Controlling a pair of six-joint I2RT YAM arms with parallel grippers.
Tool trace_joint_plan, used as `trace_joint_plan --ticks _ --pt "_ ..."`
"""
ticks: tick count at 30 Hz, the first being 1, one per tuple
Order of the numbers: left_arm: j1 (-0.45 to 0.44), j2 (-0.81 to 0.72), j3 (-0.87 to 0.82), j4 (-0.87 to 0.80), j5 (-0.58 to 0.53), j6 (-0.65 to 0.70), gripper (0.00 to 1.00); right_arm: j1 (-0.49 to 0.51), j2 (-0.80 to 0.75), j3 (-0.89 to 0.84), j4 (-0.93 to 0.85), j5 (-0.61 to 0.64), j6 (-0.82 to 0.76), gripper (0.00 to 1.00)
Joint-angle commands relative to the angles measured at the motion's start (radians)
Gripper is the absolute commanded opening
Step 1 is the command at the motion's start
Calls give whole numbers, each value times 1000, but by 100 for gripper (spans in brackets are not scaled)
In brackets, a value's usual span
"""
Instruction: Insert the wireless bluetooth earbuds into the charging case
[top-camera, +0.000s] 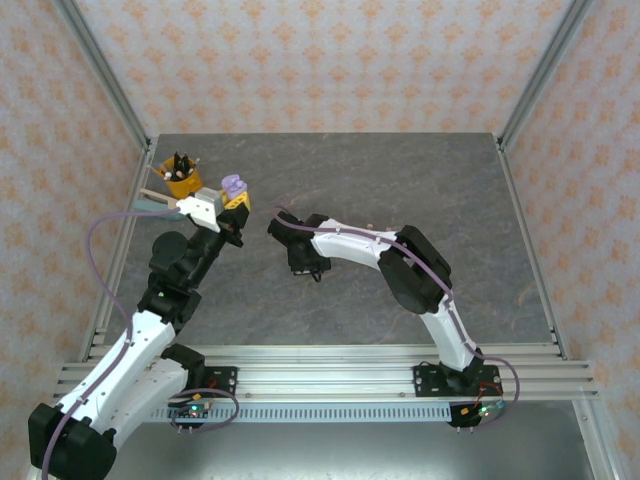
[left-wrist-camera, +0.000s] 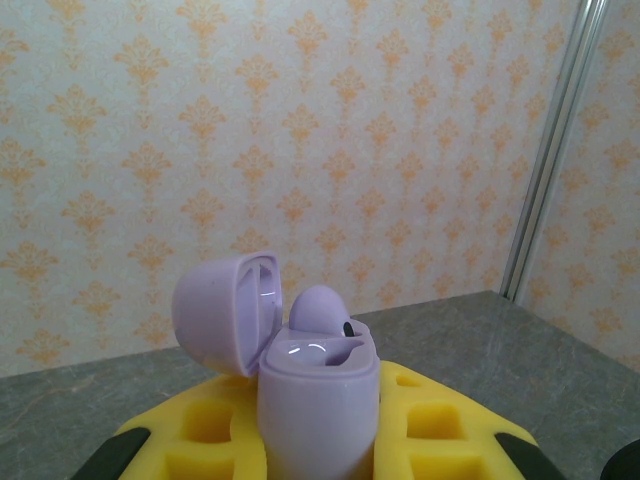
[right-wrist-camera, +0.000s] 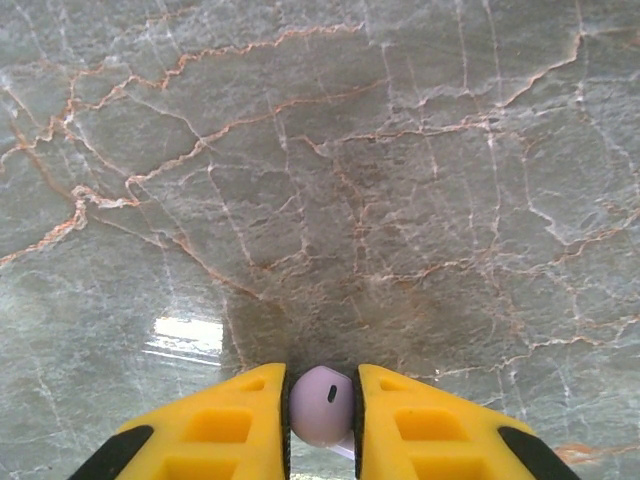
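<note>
Top camera gives the layout. The left gripper (top-camera: 232, 192) is over the far-left part of the grey veined marble-look table (top-camera: 420, 180), holding the small lilac plastic charging case (top-camera: 232, 185). The right gripper (top-camera: 278, 226) is just to its right and not touching it. A little yellow round cup (top-camera: 181, 178) with dark bits in it sits further left. From up there you can't make out any earbuds, they're too tiny.

The wrist cams fill that in. Left wrist: the case stands upright between the yellow foam pads (left-wrist-camera: 205, 430), clamped on both sides, long axis vertical and mouth facing up. Its round lid (left-wrist-camera: 225, 312) is flipped open and leans to the left. One lilac earbud already in the case (left-wrist-camera: 320, 308) has its rounded head poking up out of the well — the stem is hidden inside. The orange-patterned wallpaper (left-wrist-camera: 300, 130) is behind it.

Right wrist: the yellow fingers are pinched onto a second lilac earbud (right-wrist-camera: 322, 405), held right at the tips above bare table. The rounded head faces out past the tips and has a small dark slot on it. A paler bit trails off lower right — probably the stem, but I can't tell for sure.
</note>
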Motion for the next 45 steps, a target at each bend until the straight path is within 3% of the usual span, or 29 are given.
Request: trace_joint_plan --ticks 1,26,45 --pt "6 -2 5 46 -9 -12 0 10 -23 -35 -74 15 9 21" --pt "6 -5 5 29 -1 -16 0 -35 -216 -208 128 13 74 18" --pt "5 46 15 65 82 -33 0 -125 -569 -323 339 5 98 18"
